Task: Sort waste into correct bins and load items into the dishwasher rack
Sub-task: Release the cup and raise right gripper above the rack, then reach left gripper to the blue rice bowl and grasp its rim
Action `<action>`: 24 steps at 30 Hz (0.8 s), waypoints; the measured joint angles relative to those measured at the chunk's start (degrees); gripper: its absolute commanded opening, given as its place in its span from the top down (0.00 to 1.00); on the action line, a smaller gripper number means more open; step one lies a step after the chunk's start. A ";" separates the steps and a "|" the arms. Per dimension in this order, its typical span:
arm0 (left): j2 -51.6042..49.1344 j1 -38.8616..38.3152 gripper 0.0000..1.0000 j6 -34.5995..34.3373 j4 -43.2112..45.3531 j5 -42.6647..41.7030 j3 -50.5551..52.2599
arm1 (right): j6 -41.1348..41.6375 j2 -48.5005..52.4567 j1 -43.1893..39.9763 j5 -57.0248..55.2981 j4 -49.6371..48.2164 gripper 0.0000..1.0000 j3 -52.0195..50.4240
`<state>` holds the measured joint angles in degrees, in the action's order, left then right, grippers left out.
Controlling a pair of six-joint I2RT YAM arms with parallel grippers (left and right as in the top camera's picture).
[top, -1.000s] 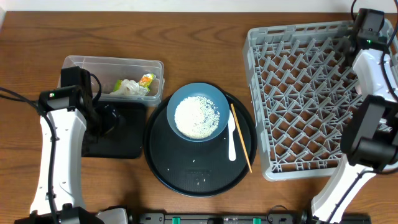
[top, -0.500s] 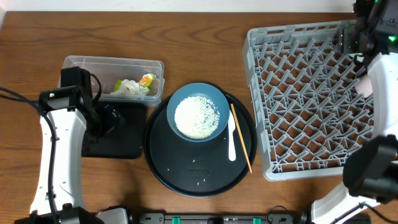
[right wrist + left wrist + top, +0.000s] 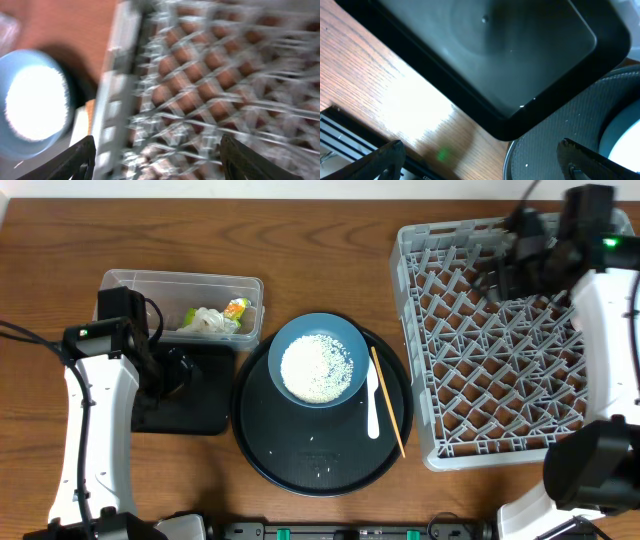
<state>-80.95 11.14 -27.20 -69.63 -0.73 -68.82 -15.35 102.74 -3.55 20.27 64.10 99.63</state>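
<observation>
1. The right gripper (image 3: 155, 157), jaws spread and empty, hung over the far side of the dishwasher rack (image 3: 408, 340); dropping low could snag pegs.
2. Left of the rack, the dark blue plate (image 3: 290, 330) held rice (image 3: 316, 368); tilting it carelessly would scatter grains.
3. Farther left of the rack, the left gripper (image 3: 480, 160) gaped empty.
</observation>
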 measured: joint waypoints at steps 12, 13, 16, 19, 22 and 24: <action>0.00 -15.58 0.02 0.24 11.52 -2.36 0.02 | 13.77 -0.02 9.94 -11.80 6.47 0.27 -1.64; 0.00 -17.42 0.02 0.35 12.55 -2.43 0.02 | 14.64 -0.02 9.90 -12.50 6.82 0.27 -1.68; -0.02 -24.87 0.02 0.87 17.00 -2.75 0.02 | 16.59 -0.02 9.25 -13.81 6.95 0.27 -1.75; -0.24 -31.17 0.02 1.51 20.52 -3.32 0.02 | 17.79 -0.02 7.63 -14.69 6.99 0.27 -1.81; -1.38 -36.83 0.02 1.73 25.00 -3.48 0.02 | 18.40 -0.02 5.64 -15.10 6.97 0.27 -1.84; -3.08 -40.26 0.01 1.75 28.00 -3.45 0.02 | 18.71 -0.02 4.37 -15.28 6.84 0.26 -1.86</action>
<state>-84.03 -29.12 -25.45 -41.63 -4.19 -68.79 3.36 102.72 0.82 4.99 70.94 97.78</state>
